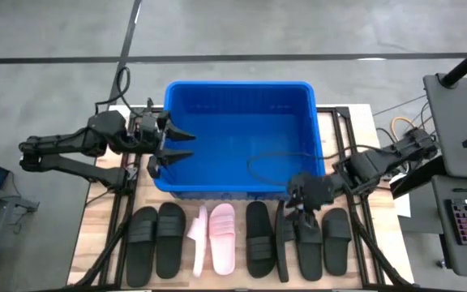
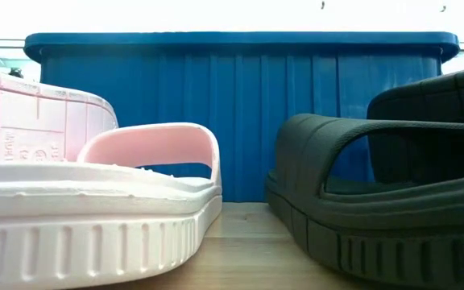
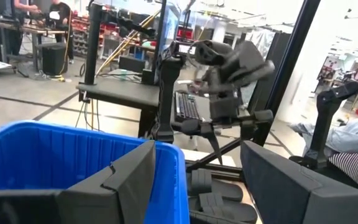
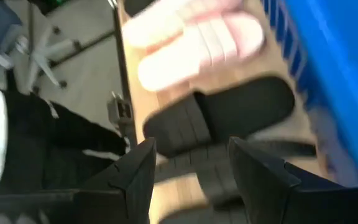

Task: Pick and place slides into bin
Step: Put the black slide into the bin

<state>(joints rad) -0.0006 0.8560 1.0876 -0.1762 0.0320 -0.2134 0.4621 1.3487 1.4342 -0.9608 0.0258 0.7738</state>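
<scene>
A pale pink foam slide (image 2: 95, 209) and a matte black rubber slide (image 2: 377, 209) sit nearest, in the row before the empty bright blue ribbed plastic bin (image 1: 239, 138). The right gripper (image 1: 302, 212), fingers spread, hangs above a black slide (image 1: 308, 239), apparently lining up a grasp. The left gripper (image 1: 177, 143), also spread, waits over the bin's rim.

Light: I see even, bright overhead light, with soft shadows under the slides (image 1: 217, 235).
Glare: my low view blows out white above the bin (image 2: 240, 48).
Blur: my right wrist view smears heavily.
Focus: near soles in my low view look soft.
</scene>
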